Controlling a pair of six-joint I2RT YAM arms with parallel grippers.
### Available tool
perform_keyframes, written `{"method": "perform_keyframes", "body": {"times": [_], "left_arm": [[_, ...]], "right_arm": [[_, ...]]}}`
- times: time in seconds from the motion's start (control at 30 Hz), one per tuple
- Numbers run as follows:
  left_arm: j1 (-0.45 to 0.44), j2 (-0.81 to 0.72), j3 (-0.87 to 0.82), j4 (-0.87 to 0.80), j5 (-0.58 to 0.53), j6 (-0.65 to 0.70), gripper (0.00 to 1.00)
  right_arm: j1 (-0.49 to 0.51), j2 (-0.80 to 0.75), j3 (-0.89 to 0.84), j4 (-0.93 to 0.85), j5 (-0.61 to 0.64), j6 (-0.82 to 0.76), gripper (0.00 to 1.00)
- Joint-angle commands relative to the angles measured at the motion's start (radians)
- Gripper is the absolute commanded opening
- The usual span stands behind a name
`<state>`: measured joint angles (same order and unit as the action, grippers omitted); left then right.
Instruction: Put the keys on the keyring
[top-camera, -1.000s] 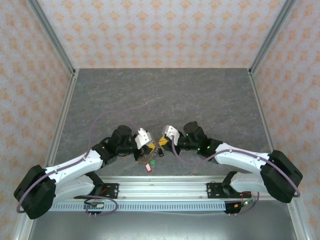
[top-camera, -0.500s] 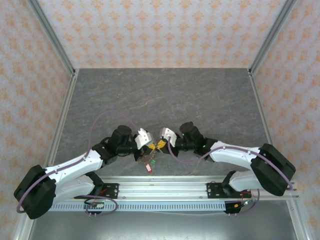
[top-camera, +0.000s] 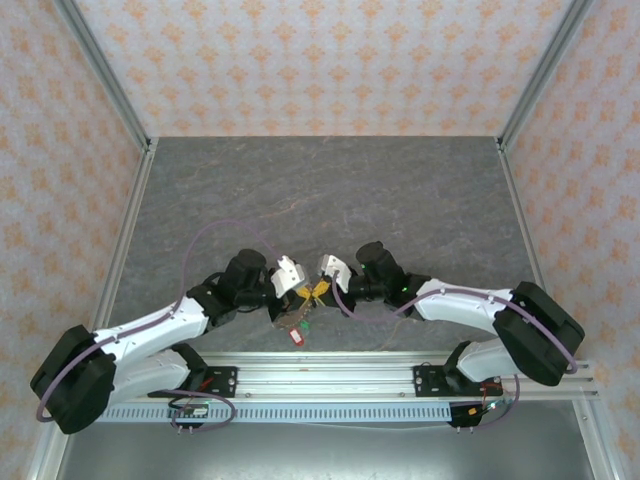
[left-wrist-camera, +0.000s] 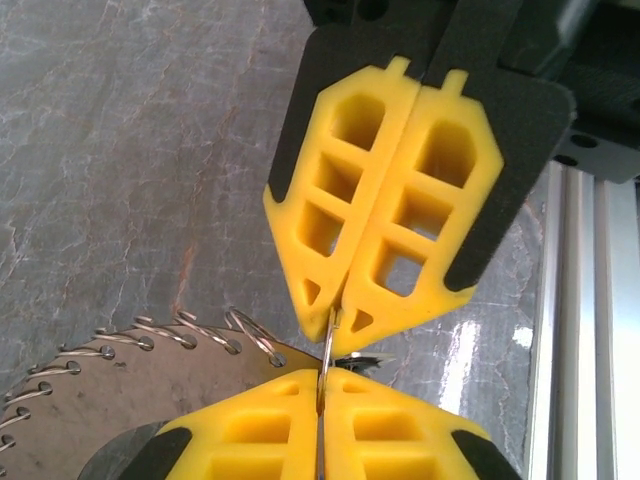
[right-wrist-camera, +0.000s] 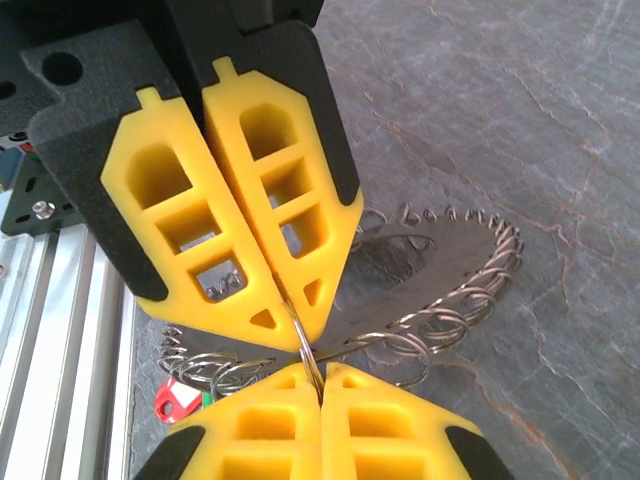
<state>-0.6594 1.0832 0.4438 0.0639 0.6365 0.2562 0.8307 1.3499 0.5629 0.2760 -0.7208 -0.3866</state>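
Observation:
The keyring (right-wrist-camera: 440, 275) is a flat grey-brown plate with wire loops all round its rim, lying low over the table near the front rail. In the left wrist view the keyring (left-wrist-camera: 150, 385) sits at the lower left. My left gripper (left-wrist-camera: 322, 378) and right gripper (right-wrist-camera: 322, 372) meet tip to tip, both shut on one thin wire loop (right-wrist-camera: 303, 345) at its rim. From above, the left gripper (top-camera: 299, 294) and right gripper (top-camera: 321, 289) touch over the keyring (top-camera: 288, 312). A red tag (right-wrist-camera: 173, 403) and a green tag (top-camera: 307, 322) of the keys hang below; the other keys are hidden.
The aluminium front rail (top-camera: 330, 378) runs just in front of the grippers, also visible as the rail (left-wrist-camera: 585, 330) at the right of the left wrist view. Grey stone-patterned table (top-camera: 330, 190) stretches away to patterned walls. Purple cables (top-camera: 215, 235) arch over the left arm.
The right arm has swung left, bringing its gripper up against the left gripper's tips. The left arm and the hanging tags have barely moved.

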Motion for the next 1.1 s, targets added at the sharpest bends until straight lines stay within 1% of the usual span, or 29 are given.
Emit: {"method": "perform_keyframes", "body": {"times": [0.0, 0.1, 0.17, 0.3, 0.37, 0.43, 0.47, 0.53, 0.6, 0.73, 0.93, 1.07], "left_arm": [[-0.008, 0.039, 0.054, -0.010, -0.009, 0.017, 0.09], [-0.010, 0.073, 0.067, -0.011, -0.006, 0.017, 0.10], [-0.017, 0.085, 0.073, -0.004, -0.007, 0.020, 0.10], [-0.023, 0.107, 0.097, -0.014, -0.017, 0.025, 0.10], [-0.026, 0.111, 0.105, -0.022, -0.021, 0.027, 0.08], [-0.026, 0.110, 0.110, -0.030, -0.021, 0.029, 0.01], [-0.026, 0.107, 0.110, -0.031, -0.020, 0.027, 0.00], [-0.026, 0.091, 0.102, -0.021, -0.014, 0.024, 0.00], [-0.026, 0.066, 0.083, 0.003, -0.011, 0.017, 0.00], [-0.026, 0.009, 0.046, 0.040, -0.005, 0.006, 0.00], [-0.025, -0.039, 0.019, 0.047, 0.029, 0.006, 0.00], [-0.026, -0.086, -0.011, 0.090, 0.042, -0.016, 0.00]], "right_arm": [[0.012, -0.031, 0.088, -0.080, 0.011, -0.029, 0.00], [0.045, -0.035, 0.144, -0.238, 0.071, -0.097, 0.00], [0.062, -0.027, 0.172, -0.306, 0.099, -0.120, 0.00], [0.088, -0.019, 0.199, -0.360, 0.147, -0.133, 0.00], [0.091, -0.022, 0.200, -0.362, 0.161, -0.129, 0.00], [0.091, -0.030, 0.196, -0.347, 0.173, -0.120, 0.00], [0.091, -0.037, 0.183, -0.323, 0.186, -0.113, 0.00], [0.091, -0.053, 0.147, -0.262, 0.204, -0.102, 0.00], [0.091, -0.062, 0.104, -0.193, 0.214, -0.084, 0.04], [0.091, -0.055, 0.056, -0.116, 0.187, -0.051, 0.09], [0.085, -0.024, 0.020, -0.019, 0.133, -0.005, 0.10], [0.079, -0.006, 0.015, 0.024, 0.107, 0.021, 0.10]]}}
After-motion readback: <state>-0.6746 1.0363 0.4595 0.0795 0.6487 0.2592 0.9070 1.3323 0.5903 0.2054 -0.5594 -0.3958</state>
